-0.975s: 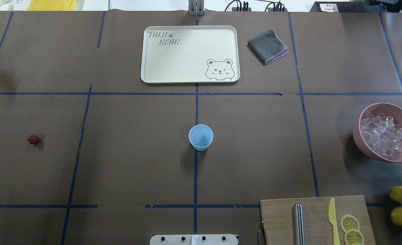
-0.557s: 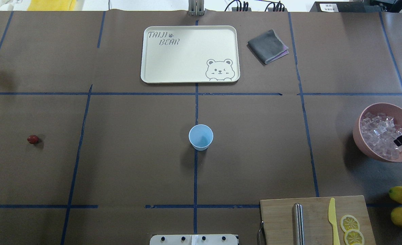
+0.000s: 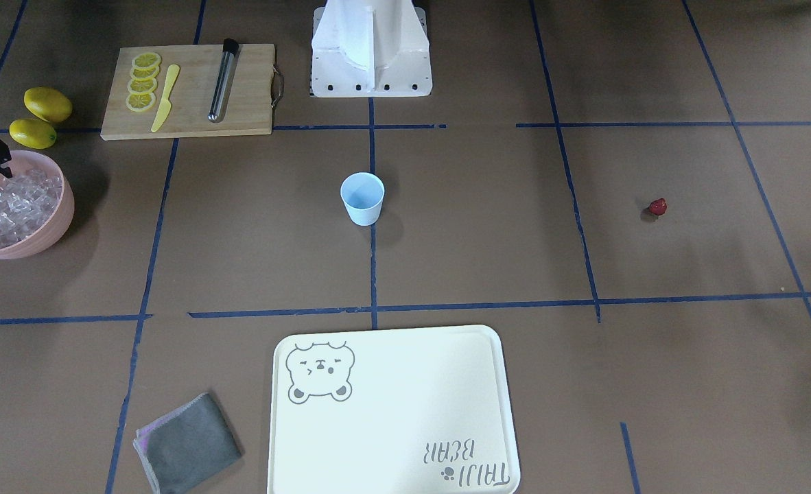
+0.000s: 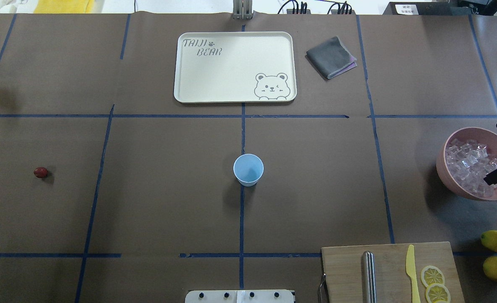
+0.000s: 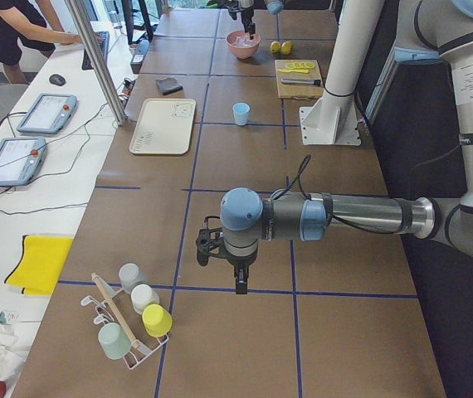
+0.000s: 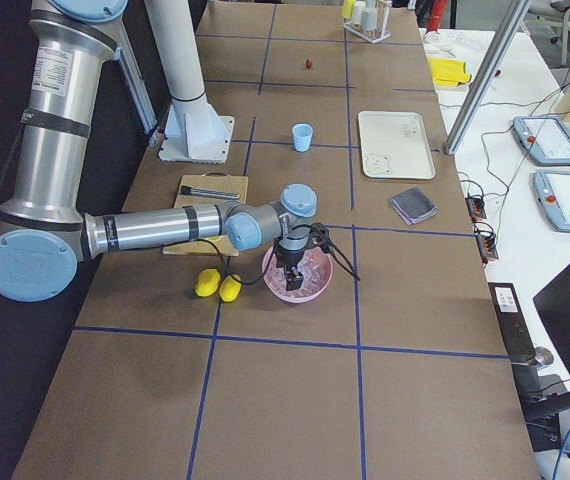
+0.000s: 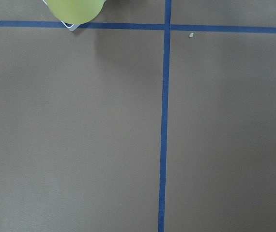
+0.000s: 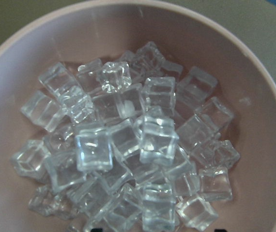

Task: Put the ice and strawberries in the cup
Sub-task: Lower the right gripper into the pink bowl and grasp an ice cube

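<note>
Over at 3 o'clock from the cup (image 4: 248, 169), seen from overhead, the right gripper (image 4: 491, 154) hangs above the pink bowl (image 4: 444, 172). Its two dark fingers are spread wide apart with nothing between them, one toward the far rim and one over the near side of the pile. The wrist camera looks straight down on the ice (image 8: 128, 140), clear cubes heaped in the bowl's hollow, none lifted out. The cup itself stands upright and open-mouthed on the centre tape line, with no cube or berry visible inside. Way out at 9 o'clock from it, well apart, the strawberry (image 4: 40, 172) lies alone on the brown table cover. The left gripper (image 5: 238, 269) points down over bare table near a rack of cups (image 5: 129, 323). Whether its fingers are spread or closed cannot be told from here. At the cup's 12 o'clock sits the cream tray (image 4: 231, 63), and a cutting board (image 4: 345, 269) is down around 5 o'clock.
</note>
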Motion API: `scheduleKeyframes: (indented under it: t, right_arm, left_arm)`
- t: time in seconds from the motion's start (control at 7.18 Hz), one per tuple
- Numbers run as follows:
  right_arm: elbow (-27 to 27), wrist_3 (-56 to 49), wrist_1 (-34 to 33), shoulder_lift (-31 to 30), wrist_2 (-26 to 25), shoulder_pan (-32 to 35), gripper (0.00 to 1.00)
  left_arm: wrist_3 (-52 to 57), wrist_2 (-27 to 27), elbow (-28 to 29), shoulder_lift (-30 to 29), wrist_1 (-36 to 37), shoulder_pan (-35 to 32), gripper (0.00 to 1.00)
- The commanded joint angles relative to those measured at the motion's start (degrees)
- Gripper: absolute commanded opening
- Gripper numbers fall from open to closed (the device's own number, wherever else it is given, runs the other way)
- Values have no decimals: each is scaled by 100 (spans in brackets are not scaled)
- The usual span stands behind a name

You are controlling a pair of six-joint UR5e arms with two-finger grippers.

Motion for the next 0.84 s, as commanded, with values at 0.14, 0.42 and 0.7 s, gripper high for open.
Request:
scheduleKeyframes:
  t: [0.14,0.42,0.7]
  right_arm:
    - [-39,-6,12,14,-6,-34,73]
    - [-57,-23,3,145,-15,-25,71]
    - [-39,-50,12,145,-15,-25,71]
  left_arm:
    - [0,0,0,0,0,39,100]
    - [0,0,0,0,0,75,100]
    - [0,0,0,0,0,75,100]
